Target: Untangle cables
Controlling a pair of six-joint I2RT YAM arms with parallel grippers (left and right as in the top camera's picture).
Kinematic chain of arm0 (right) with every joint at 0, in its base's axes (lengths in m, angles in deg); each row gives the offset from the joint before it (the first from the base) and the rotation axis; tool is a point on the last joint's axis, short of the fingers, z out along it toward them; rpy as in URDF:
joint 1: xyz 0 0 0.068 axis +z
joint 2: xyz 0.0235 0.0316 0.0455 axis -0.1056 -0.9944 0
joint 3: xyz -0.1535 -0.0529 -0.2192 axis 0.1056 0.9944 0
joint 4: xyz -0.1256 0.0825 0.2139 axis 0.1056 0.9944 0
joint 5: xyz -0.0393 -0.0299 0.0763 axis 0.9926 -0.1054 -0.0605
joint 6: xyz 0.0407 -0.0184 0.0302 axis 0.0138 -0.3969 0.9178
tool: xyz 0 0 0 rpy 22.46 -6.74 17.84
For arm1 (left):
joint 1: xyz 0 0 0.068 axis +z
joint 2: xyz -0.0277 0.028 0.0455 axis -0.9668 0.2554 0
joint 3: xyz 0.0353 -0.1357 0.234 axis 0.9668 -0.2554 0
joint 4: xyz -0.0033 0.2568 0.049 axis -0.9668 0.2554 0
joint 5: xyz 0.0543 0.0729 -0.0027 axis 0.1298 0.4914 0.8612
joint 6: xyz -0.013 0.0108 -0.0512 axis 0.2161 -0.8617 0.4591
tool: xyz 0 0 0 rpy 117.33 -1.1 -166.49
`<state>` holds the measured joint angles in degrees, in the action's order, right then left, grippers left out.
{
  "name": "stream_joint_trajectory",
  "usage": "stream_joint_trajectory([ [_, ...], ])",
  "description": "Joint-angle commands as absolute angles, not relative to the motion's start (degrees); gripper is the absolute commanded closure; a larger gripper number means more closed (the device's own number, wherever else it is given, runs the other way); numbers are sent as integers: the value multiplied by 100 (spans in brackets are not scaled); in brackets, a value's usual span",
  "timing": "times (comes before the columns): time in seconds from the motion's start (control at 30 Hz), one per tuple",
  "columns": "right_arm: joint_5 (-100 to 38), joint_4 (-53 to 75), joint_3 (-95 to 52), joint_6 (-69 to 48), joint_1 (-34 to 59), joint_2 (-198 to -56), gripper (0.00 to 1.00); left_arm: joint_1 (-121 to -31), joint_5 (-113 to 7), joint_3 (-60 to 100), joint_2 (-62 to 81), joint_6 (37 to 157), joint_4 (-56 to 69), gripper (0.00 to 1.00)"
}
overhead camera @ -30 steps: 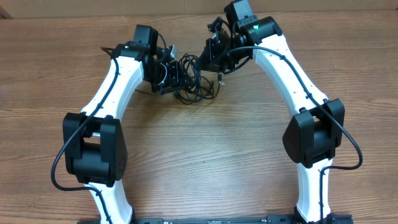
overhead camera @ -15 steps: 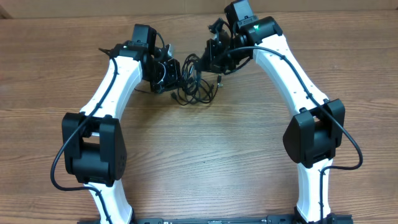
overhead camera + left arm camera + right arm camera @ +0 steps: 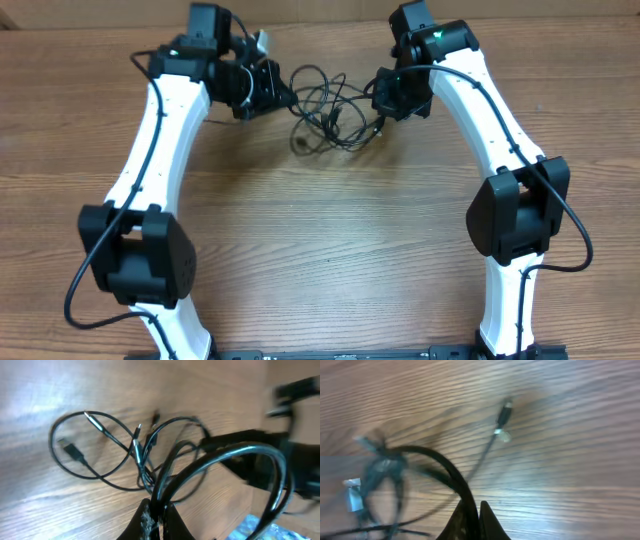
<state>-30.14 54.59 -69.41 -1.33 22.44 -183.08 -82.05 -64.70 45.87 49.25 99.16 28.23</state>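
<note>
The cables (image 3: 325,108) are a loose tangle of thin black cords held up above the wooden table, stretched between my two grippers. My left gripper (image 3: 274,92) is at the tangle's left end. In the left wrist view it (image 3: 159,511) is shut on black cable strands that loop up to the right. Beyond them the cables (image 3: 125,447) spread into loops ending in a small black plug (image 3: 71,450) and a silver tip (image 3: 93,418). My right gripper (image 3: 383,100) is at the tangle's right end. In its wrist view it (image 3: 476,513) is shut on one black cable (image 3: 442,462). A silver-tipped plug (image 3: 504,415) lies ahead.
The wooden table (image 3: 320,240) runs out to a pale strip along the far edge (image 3: 320,12), just behind both wrists. The white arms (image 3: 150,150) and their black elbow housings (image 3: 515,215) flank the middle of the table.
The left gripper has shut on cable strands. Both arms have moved apart, left arm going left and back, right arm going right. The tangle has been pulled from a tight clump into wider loops.
</note>
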Motion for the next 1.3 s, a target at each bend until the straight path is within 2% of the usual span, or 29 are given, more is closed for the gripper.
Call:
stream_joint_trajectory([
  [0.0, -1797, 5608, -7024, -11, 2157, -18216, 96, -7853, -6697, 5154, 4595, 9831, 2866, 96],
  [0.1, -933, 5886, -7024, 566, 2080, -18216, 96, -7506, -6330, 5440, 4586, 10316, 3059, 96],
  [0.2, -997, 5958, -7024, 728, 1945, -18216, 96, -7206, -6083, 5604, 4578, 11083, 3225, 96],
  [0.3, -1644, 5861, -7024, 658, 1829, -18216, 96, -7132, -7182, 5676, 4578, 11166, 2740, 96],
  [0.33, -1700, 5859, -7024, 660, 1820, -18216, 96, -7130, -8015, 5687, 4578, 11173, 2350, 96],
  [0.4, -1705, 5866, -7024, 662, 1820, -18216, 96, -7123, -8605, 5691, 4578, 11225, 1951, 96],
  [0.47, -1707, 5879, -7024, 660, 1820, -18216, 83, -7123, -8859, 5700, 4578, 11536, 1594, 96],
  [0.6, -1842, 5864, -7024, 404, 1820, -18216, 72, -7126, -8791, 5829, 4573, 11822, 1033, 96],
  [0.63, -2017, 5859, -7024, 172, 1820, -18216, 61, -7139, -8448, 5940, 4560, 11824, 1074, 96],
  [0.7, -2258, 5879, -7024, -112, 1820, -18216, 50, -7191, -7530, 6157, 4484, 11767, 1275, 96],
  [0.77, -2269, 5914, -7024, -116, 1820, -18216, 49, -7257, -6828, 6347, 4398, 11579, 1454, 96],
  [0.8, -2266, 5927, -7024, -116, 1820, -18216, 45, -7342, -6205, 6566, 4309, 11367, 1651, 96],
  [0.9, -2352, 5920, -7024, -116, 1820, -18216, 33, -7486, -5742, 6878, 4215, 10904, 1808, 96],
  [0.93, -2706, 5870, -7024, -190, 1820, -18216, 26, -7611, -5766, 7033, 4175, 10766, 1841, 96],
  [1.07, -4675, 5580, -7024, -1489, 1822, -18216, 11, -7882, -5427, 7060, 4169, 10792, 1983, 96],
  [1.13, -4749, 5547, -7024, -1451, 1833, -18216, 10, -8017, -4680, 7060, 4169, 10784, 2215, 96],
  [1.27, -5305, 5531, -7035, -1760, 1831, -18214, 6, -8365, -4050, 7060, 4171, 10384, 2855, 96],
])
